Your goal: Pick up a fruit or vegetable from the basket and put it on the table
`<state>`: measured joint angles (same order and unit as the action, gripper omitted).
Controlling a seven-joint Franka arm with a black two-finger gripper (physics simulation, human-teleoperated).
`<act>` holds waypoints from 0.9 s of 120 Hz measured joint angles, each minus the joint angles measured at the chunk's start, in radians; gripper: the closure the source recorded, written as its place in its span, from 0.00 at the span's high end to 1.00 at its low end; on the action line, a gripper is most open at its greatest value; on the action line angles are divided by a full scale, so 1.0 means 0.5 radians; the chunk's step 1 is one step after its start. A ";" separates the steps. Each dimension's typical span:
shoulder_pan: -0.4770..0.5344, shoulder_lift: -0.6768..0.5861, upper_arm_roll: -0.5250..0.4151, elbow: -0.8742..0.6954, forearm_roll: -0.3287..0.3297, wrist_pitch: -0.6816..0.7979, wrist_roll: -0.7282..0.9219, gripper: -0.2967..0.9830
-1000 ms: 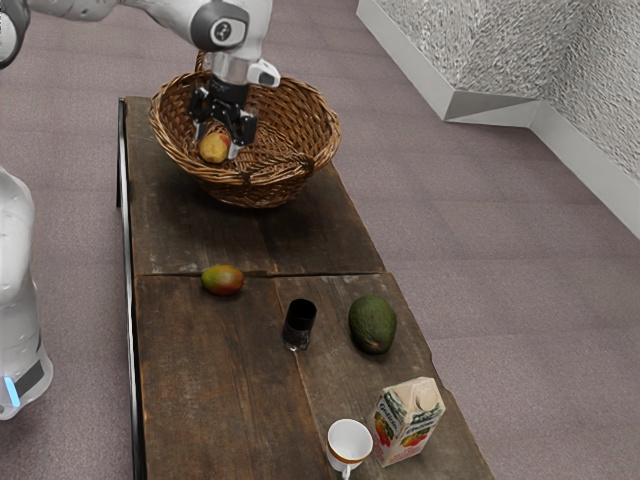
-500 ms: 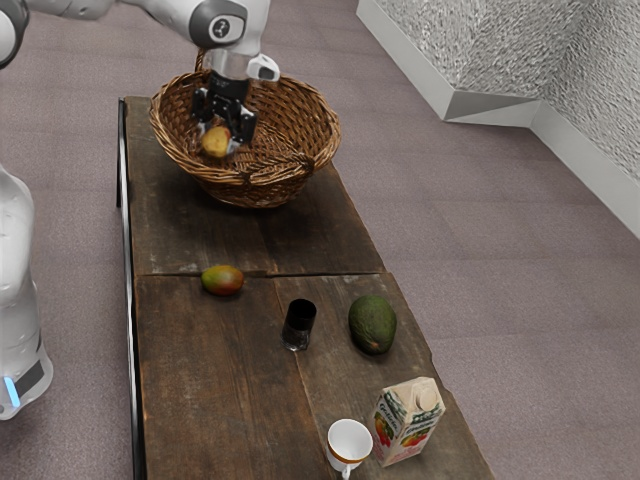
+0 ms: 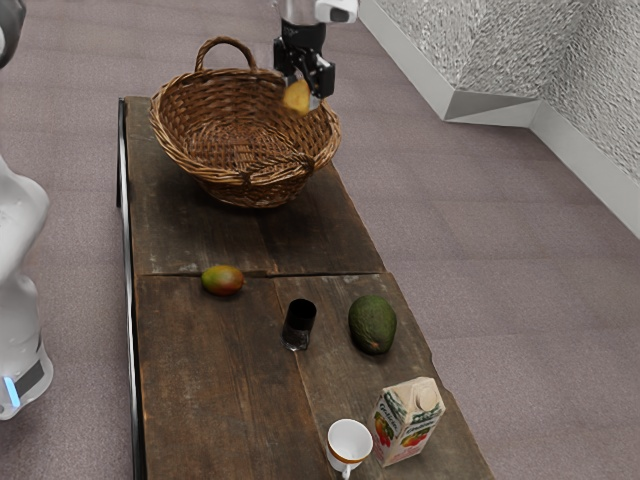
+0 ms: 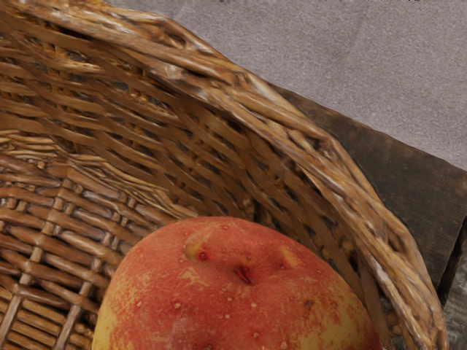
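The claw (image 3: 301, 92) is pinching a red-and-yellow fruit (image 3: 296, 98), with one finger on each side of it. This fruit is raised in the air above the wicker basket (image 3: 250, 190), close to the rim at the exterior view's right; it is not on the table (image 3: 200, 380). In the wrist view, the fruit shows a small dark hollow in its red skin, and beyond it one sees the woven inner wall and the bottom of the basket. The basket stands upright on the table, with its arched handle (image 3: 225, 42) at the far side.

On the table there is also a mango (image 3: 222, 280), green and orange, lying near the seam between the boards. A dark tumbler (image 3: 299, 325) is placed between the mango and a green avocado (image 3: 373, 325). Well apart from the basket, a white cup (image 3: 349, 446) with an orange band stands just beside a printed carton (image 3: 408, 422).
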<state>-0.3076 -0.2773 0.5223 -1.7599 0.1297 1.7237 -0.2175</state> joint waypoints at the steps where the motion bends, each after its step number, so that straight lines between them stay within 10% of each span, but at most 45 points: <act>1: -0.009 0.000 0.000 0.007 0.000 -0.005 0.001 0.49; 108: -0.272 0.330 -0.346 0.224 -0.077 -0.202 0.054 0.49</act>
<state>-0.4435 -0.1124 0.3491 -1.6480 0.0911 1.6225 -0.1902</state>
